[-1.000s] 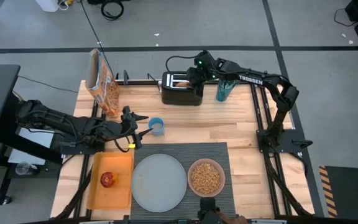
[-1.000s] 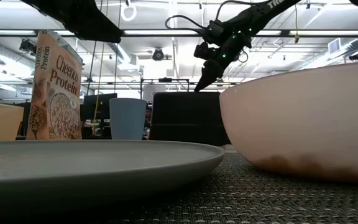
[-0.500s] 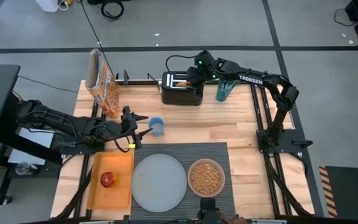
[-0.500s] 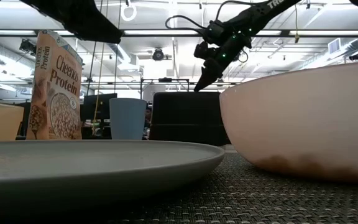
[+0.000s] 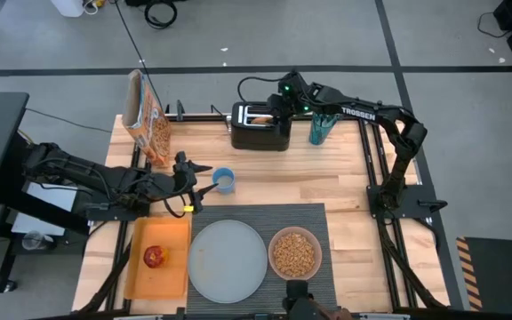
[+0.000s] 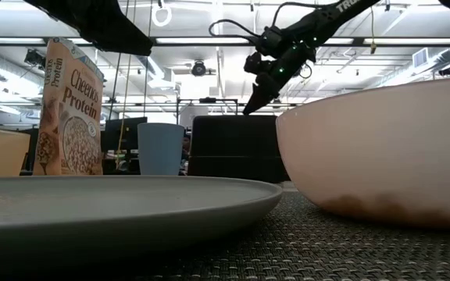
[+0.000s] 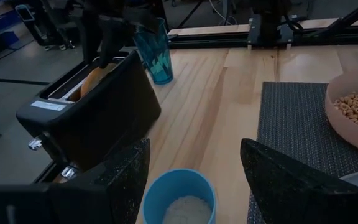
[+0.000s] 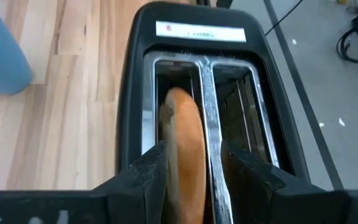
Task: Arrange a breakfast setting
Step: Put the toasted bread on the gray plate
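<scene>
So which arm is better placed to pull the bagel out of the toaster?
Right: its claw straddles the bagel in the toaster slot. The left claw sits by the blue cup.

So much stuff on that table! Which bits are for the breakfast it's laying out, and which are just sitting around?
For the breakfast:
placemat
plate
pink bowl of cereal
cereal box
bagel half in the toaster, right end effector around it
apple

Just sitting around:
black toaster
small blue cup
teal tumbler
orange tray

Right claw open, pointing down.
</scene>
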Available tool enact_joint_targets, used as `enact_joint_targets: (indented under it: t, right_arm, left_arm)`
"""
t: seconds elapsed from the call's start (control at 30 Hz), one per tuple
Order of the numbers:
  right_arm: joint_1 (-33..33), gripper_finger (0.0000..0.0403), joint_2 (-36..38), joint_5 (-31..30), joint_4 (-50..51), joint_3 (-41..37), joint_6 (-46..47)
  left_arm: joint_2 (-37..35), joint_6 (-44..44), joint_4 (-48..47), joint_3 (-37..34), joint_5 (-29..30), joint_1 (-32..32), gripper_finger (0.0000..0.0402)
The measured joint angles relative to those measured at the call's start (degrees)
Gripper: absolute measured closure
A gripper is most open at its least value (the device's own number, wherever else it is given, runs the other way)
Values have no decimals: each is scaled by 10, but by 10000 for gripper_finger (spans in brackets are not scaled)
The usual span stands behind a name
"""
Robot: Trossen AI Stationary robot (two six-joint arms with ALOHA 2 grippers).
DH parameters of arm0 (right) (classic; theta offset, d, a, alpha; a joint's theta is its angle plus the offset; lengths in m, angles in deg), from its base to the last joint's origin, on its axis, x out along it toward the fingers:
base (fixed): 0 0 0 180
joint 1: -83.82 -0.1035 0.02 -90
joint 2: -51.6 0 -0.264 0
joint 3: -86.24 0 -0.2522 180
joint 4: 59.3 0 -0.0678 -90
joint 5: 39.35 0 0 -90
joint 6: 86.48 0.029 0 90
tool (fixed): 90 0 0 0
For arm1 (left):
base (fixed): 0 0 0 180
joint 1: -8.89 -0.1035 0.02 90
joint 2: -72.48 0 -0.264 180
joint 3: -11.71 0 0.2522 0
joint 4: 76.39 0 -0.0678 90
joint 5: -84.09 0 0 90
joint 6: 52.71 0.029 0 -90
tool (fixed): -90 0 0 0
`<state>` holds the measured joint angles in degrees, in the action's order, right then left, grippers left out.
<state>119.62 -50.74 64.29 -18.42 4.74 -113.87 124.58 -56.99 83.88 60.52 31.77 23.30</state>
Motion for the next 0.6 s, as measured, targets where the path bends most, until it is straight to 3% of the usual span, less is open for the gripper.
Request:
enact_joint_targets:
  t: [0.37, 0.6]
  right_arm:
    - [7, 248, -16, 11, -33, -9, 0]
    - [7, 280, -16, 11, -31, -9, 0]
  left_arm:
    - [0, 0, -1, 0, 0, 0, 143]
    - [0, -1, -1, 0, 0, 0, 143]
